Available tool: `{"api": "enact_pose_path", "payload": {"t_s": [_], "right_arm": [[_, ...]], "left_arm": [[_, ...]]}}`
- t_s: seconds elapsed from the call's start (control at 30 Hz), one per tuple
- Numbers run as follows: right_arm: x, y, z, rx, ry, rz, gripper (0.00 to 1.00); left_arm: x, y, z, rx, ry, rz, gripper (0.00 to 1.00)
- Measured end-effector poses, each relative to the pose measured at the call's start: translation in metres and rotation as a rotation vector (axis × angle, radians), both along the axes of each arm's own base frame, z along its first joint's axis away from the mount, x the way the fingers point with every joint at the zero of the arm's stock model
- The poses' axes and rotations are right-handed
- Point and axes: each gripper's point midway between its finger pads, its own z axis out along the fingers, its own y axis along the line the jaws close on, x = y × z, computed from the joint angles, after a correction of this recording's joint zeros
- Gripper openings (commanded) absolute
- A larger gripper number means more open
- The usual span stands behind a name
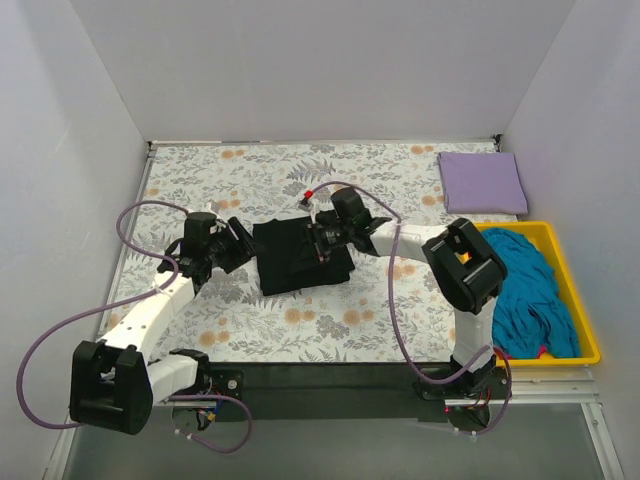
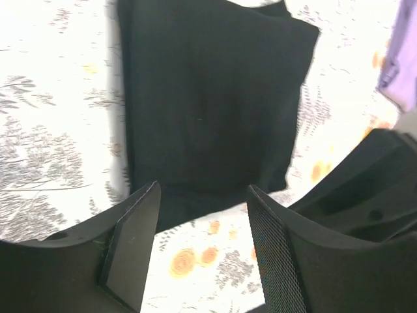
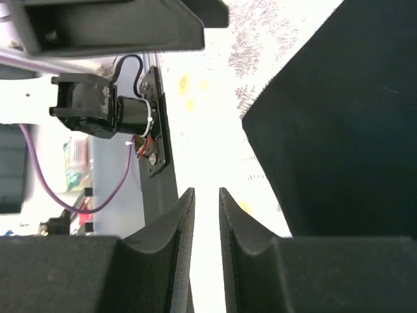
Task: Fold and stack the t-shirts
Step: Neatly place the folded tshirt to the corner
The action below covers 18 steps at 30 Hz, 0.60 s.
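- Black t-shirt (image 1: 300, 258) lies folded at centre of top view
- Left gripper (image 2: 202, 195) jaws apart, holding nothing
- Right gripper (image 3: 206, 195) nearly closed, narrow gap, empty

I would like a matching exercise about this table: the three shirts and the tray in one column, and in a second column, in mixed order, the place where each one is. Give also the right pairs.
Column 1
1. black t-shirt
2. lavender t-shirt
3. teal t-shirt
4. yellow tray

Column 2
A. folded, at the far right corner of the table
B. at the right edge of the table, on the near side
C. heaped inside the tray
D. folded, in the middle of the table

Pairs: 1-D, 2-A, 3-C, 4-B
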Motion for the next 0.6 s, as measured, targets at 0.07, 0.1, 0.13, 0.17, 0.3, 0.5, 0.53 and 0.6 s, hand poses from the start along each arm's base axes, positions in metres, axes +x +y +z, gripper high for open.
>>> {"api": "enact_pose_path", "payload": {"t_s": [0.07,0.1,0.13,0.17,0.3,0.5,0.53,0.6], "right_arm": [[-0.010,0.019,-0.013,-0.007,0.021,0.038,0.27],[-0.015,0.024,-0.026,-0.026,0.048,0.048,0.27],[-0.018,0.026,-0.042,-0.051,0.078,0.052,0.27],[-0.021,0.026,-0.061,-0.082,0.113,0.050,0.26],[-0.027,0.021,-0.087,-0.117,0.218,0.058,0.26],[-0.021,0.021,-0.076,-0.118,0.199,0.034,0.26],[-0.019,0.020,-0.071,-0.118,0.190,0.022,0.26],[-0.010,0.020,-0.056,-0.099,0.160,0.000,0.26]], "left_arm": [[-0.001,0.005,-0.005,0.023,0.000,0.014,0.55],[-0.003,0.007,-0.010,0.034,0.010,0.020,0.55],[-0.005,0.009,-0.015,0.045,0.023,0.025,0.55],[-0.007,0.011,-0.021,0.055,0.038,0.029,0.55],[-0.012,0.015,-0.032,0.080,0.070,0.034,0.55],[-0.011,0.017,-0.033,0.096,0.066,0.035,0.55],[-0.011,0.017,-0.033,0.097,0.065,0.035,0.55],[-0.011,0.017,-0.033,0.098,0.065,0.035,0.55]]}}
